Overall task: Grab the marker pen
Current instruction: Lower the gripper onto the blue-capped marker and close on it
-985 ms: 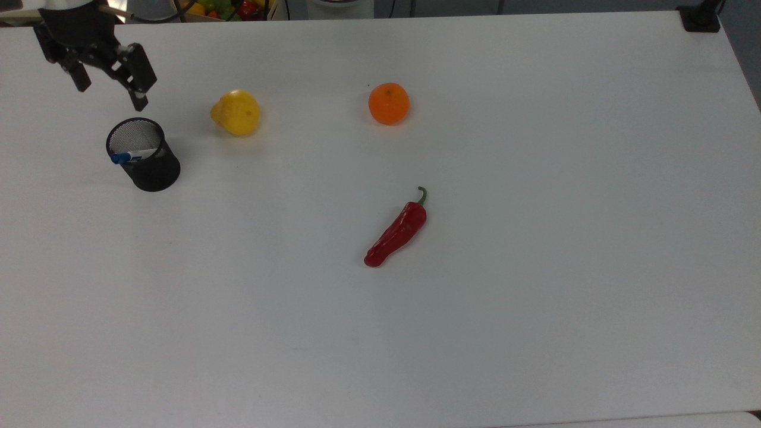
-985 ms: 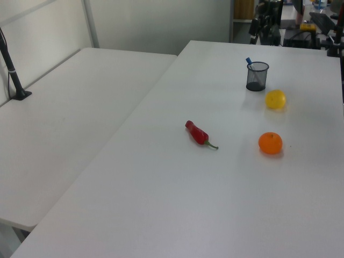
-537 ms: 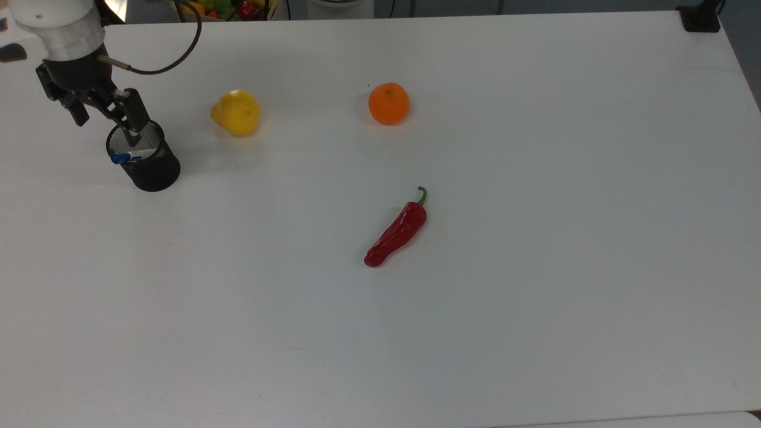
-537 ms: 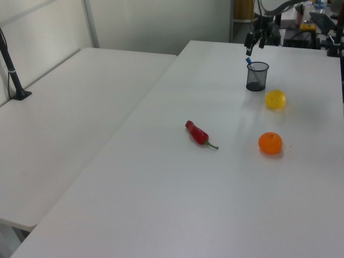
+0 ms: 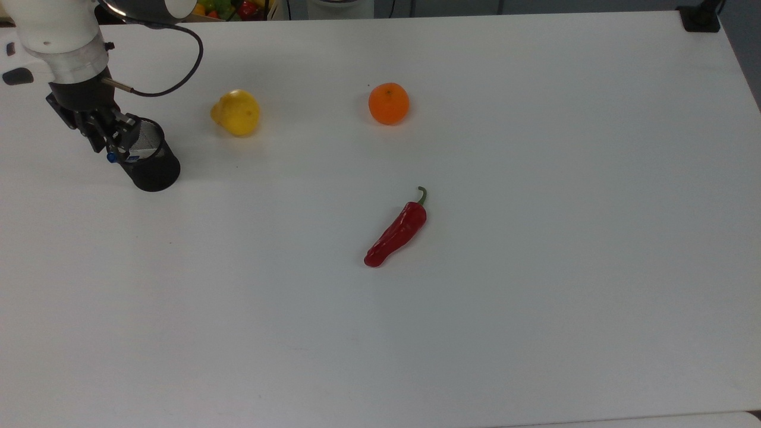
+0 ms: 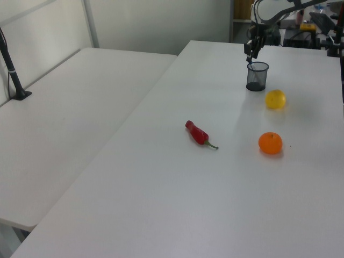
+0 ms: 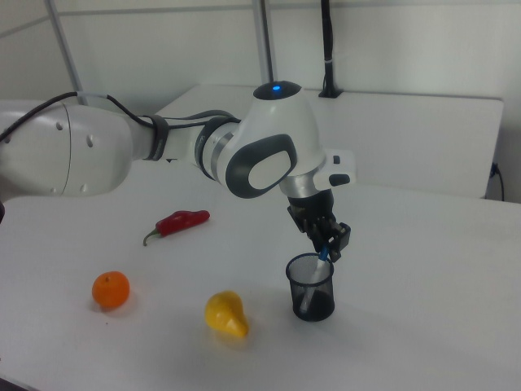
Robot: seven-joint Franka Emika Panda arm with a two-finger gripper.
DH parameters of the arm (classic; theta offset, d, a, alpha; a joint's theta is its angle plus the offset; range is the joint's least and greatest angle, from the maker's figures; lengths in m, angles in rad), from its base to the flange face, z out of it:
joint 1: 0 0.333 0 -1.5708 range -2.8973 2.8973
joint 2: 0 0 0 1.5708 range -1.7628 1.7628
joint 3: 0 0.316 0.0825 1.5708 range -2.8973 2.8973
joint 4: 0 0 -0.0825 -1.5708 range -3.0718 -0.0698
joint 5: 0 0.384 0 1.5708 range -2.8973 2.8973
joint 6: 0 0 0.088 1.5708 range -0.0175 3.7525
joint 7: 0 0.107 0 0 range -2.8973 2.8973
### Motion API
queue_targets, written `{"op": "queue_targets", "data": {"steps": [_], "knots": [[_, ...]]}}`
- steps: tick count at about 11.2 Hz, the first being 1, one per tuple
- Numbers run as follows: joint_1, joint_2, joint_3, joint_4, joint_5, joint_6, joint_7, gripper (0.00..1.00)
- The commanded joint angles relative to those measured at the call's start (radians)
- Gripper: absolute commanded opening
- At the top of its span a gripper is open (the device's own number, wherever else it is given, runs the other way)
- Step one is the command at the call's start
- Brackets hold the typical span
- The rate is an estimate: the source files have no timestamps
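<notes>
Closing on the marker pen (image 7: 325, 252) at its blue-capped upper end, the gripper (image 5: 116, 147) is hanging just over the rim of the black mesh pen cup (image 5: 151, 166), its two dark fingers (image 7: 333, 241) not yet closed on the cap. In the right view the blue cap is showing between the fingers while the pen's white body is slanting down inside the mesh cup (image 7: 312, 289) (its lower end is dim through the mesh). In the top view the blue cap end is peeking out at the cup's rim on the top view's left, right under the fingers. The white arm (image 7: 260, 159) is reaching down to the cup from above.

The cup is standing upright on the white table (image 5: 475, 327). A yellow pear-like fruit (image 5: 236, 112) is lying near it, an orange (image 5: 389, 103) farther along, and a red chili pepper (image 5: 397, 230) is lying well apart from all of them.
</notes>
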Motion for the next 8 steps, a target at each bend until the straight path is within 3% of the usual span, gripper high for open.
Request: {"op": "queue_targets", "data": {"steps": [1, 5, 8], "knots": [[-0.01, 0.007, 0.003, 0.014, 0.023, 0.014, -0.007, 0.29], [-0.013, 0.004, 0.003, 0.017, 0.031, 0.014, -0.01, 0.04], [-0.013, -0.001, 0.004, 0.066, 0.041, 0.002, -0.01, 0.0]]}}
